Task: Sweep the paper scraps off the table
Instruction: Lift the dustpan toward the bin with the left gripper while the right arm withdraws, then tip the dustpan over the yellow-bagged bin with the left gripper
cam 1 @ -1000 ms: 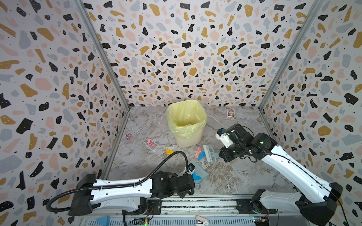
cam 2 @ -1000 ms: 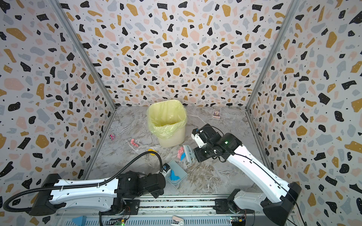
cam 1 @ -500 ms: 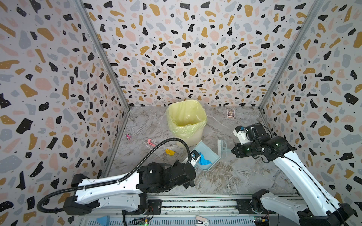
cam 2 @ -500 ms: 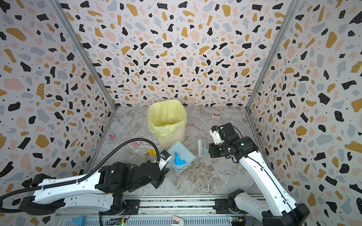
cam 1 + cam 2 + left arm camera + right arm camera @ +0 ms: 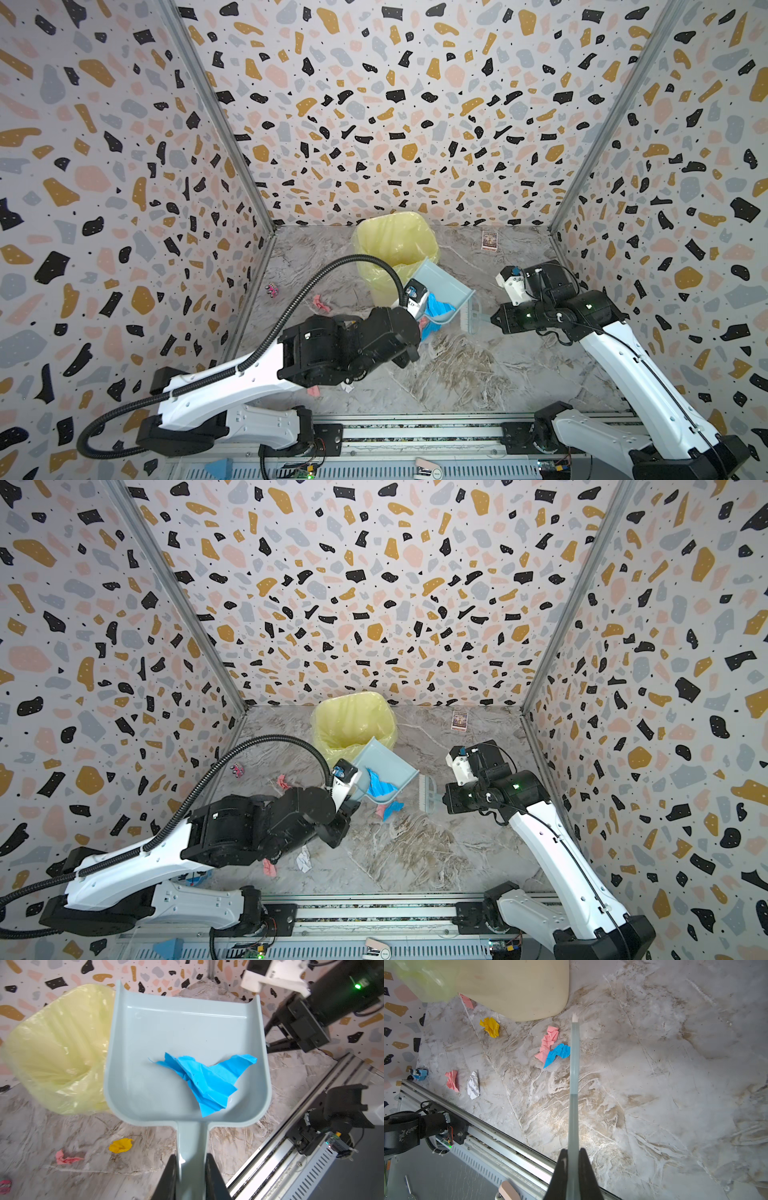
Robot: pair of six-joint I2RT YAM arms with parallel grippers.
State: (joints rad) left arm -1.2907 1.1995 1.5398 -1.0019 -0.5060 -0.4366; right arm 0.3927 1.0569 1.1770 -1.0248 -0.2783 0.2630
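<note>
Holding dustpan and brush over a littered table

Nearest the front rail (image 5: 374, 912), at about 7 o'clock on the table (image 5: 415, 845), a white scrap (image 5: 304, 859) and a near pink scrap (image 5: 269, 867) lie just beside each other, apart, at the edge of the left arm (image 5: 257, 829). Toward the centre, a pink-and-blue pair (image 5: 391, 808) of scraps lies touching, just beside the brush (image 5: 428, 793). The right gripper (image 5: 573, 1153), reaching in from 3 o'clock, is clamped on the brush's thin handle; whether the bristles touch the table cannot be told. The left gripper (image 5: 192, 1178), reaching in from 7 o'clock, is clamped on the handle of the pale blue dustpan (image 5: 166, 1043), which is raised off the table. A big blue scrap (image 5: 207, 1078) lies crumpled inside the pan, toward its handle end. Below the pan, a yellow scrap (image 5: 120, 1145) sits on the marble near the foot of the bin (image 5: 56, 1053), and a far pink scrap (image 5: 282, 781) lies at 9 o'clock. The dustpan's open lip overlaps the rim of the bin, lined in yellow plastic, at 12 o'clock. A tiny pink toy (image 5: 237, 769) sits by the left wall (image 5: 104, 688), and a printed card (image 5: 459, 720) lies at 1 o'clock by the back wall (image 5: 374, 604).
</note>
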